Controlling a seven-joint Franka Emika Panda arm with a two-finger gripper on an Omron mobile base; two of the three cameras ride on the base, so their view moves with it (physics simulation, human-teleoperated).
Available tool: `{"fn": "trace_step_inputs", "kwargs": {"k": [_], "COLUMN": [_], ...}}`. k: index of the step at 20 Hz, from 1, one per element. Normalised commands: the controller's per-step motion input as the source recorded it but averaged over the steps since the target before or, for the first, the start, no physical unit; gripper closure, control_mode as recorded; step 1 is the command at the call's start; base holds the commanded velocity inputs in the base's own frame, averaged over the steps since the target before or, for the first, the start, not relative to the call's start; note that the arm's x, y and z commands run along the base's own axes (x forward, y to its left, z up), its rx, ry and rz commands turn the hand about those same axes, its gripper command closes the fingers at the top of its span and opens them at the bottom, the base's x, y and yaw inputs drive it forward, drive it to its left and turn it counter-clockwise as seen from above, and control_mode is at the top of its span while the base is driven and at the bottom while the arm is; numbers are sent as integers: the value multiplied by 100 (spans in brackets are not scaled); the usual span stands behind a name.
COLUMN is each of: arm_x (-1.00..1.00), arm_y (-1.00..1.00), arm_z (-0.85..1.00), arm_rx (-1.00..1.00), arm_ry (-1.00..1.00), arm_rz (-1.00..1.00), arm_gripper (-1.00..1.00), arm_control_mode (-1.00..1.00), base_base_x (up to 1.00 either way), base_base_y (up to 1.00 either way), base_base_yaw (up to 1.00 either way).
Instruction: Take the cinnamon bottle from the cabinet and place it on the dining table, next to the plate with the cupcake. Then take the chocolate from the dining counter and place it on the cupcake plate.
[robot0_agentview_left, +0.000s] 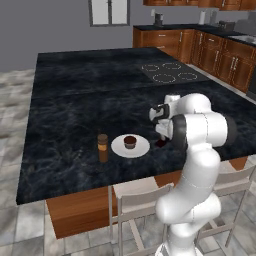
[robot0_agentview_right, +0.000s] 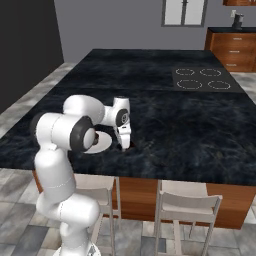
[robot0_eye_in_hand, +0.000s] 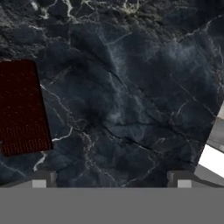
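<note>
Marble desk (robot0_agentview_left: 60, 125): cinnamon bottle (robot0_agentview_left: 103, 147) beside cupcake (robot0_agentview_left: 130, 142) plate (robot0_agentview_left: 141, 150).
My claw (robot0_eye_in_hand: 111, 177): spread wide over desk, chocolate (robot0_eye_in_hand: 22, 107) alongside.

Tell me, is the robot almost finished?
Halfway. The cinnamon bottle already stands on the dining table beside the plate with the cupcake. The open gripper hangs just above the table, holding nothing. The chocolate lies flat on the stone, not yet picked up or plated.

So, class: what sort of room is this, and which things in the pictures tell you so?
Most likely a kitchen: a cooktop set into a black marbled island, wooden cabinets along the far wall, and a cupcake on a plate.
</note>
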Motion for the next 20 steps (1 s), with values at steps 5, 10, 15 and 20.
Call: {"fn": "trace_step_inputs", "kwargs": {"k": [5,10,15,20], "arm_x": [28,27,23,17], "arm_y": [0,0,0,-2], "arm_z": [-9,-18,-20,-18], "arm_rx": [0,0,0,0], "arm_ry": [-9,-5,-2,0], "arm_rz": [0,0,0,0], "arm_gripper": [-100,-100,-100,-100], "arm_control_mode": [-100,-100,-100,-100], "base_base_x": [0,0,0,0], "base_base_y": [0,0,0,0], "base_base_yaw": [0,0,0,0]}}
